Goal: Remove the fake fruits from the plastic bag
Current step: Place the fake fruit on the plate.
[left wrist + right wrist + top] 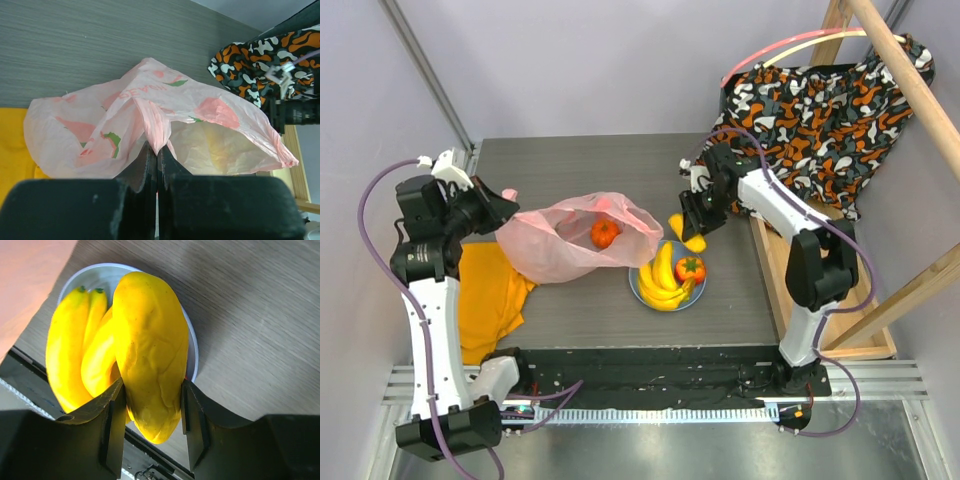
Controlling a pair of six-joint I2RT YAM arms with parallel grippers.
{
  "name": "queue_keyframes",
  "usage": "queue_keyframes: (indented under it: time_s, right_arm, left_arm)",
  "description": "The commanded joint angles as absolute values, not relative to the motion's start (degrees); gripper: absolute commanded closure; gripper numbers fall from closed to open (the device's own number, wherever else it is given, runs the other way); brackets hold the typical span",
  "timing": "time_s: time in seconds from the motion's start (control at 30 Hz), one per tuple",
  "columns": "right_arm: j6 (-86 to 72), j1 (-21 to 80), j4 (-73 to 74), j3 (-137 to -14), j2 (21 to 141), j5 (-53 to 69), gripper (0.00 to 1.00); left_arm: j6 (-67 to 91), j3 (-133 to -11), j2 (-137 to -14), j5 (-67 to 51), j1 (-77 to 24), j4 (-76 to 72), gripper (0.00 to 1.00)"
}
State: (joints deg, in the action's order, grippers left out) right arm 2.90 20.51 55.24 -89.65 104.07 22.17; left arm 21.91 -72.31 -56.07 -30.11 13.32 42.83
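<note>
Four fake fruits: one ridged orange plastic fruit (605, 233) inside the crinkly pink plastic bag (555, 255). One yellow banana bunch (663, 275) and one red green-topped fruit (690, 268) sit on the round light-blue plate (636, 286). One smooth yellow fruit (150, 340) is clamped in the right pincer (152, 395) above that plate. The left pincer (156, 152) is pinching a fold of the bag on the grey counter (580, 170).

Translucent pink with darker pink and green prints is being shown by the plastic bag (555, 255). Orange is being displayed by the ridged fruit (605, 233). Yellow is being shown by the banana bunch (663, 275) and the mango-shaped fruit (150, 355), and red by the green-topped fruit (690, 268). Light blue is being shown by the plate (107, 276), and orange, black and white blotches by the fabric (820, 115).
</note>
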Motion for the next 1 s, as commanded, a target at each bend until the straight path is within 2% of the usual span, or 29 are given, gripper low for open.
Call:
queue_keyframes:
  time_s: [0.0, 0.37, 0.83, 0.97]
  right_arm:
    - [4.4, 22.7, 53.1, -92.6, 108.6, 21.3, 0.85]
    - [5.3, 28.7, 51.8, -93.7, 113.0, 21.4, 0.83]
    - [7.6, 28.3, 50.0, -94.1, 116.5, 15.2, 0.79]
    - [6.9, 28.3, 51.1, -94.9, 116.9, 16.6, 0.74]
  left_arm:
    - [22.6, -71.1, -53.4, -31.5, 14.1, 40.5, 1.00]
    - [22.5, -68.5, -51.1, -32.3, 15.2, 41.5, 1.00]
    - [22.9, -67.7, -51.4, -33.2, 15.3, 41.1, 1.00]
    - [22.7, -68.0, -51.7, -33.5, 15.4, 41.1, 1.00]
